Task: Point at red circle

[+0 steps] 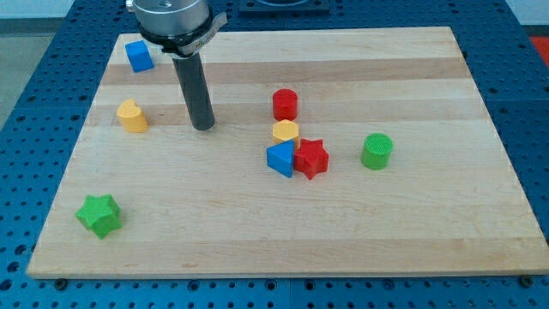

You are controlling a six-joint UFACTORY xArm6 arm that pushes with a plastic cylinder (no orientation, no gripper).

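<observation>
One red circle (285,105) is seen standing upright on the wooden board (412,223), slightly above the board's middle. At its 6 o'clock a yellow hexagon (286,131) is set just beside it, with a blue triangle (280,160) and a red star (310,158) touching each other directly below. At 4 o'clock, further off, a green cylinder (377,150) is placed. My tip (203,127) is found at the circle's 9 o'clock, well apart from it and touching no block; no gripper is carried, so nothing is held. Beyond the rod, a yellow block (131,115) lies at 9 o'clock, a blue cube (138,56) at 10 o'clock, and a green star (99,215) at 8 o'clock.
</observation>
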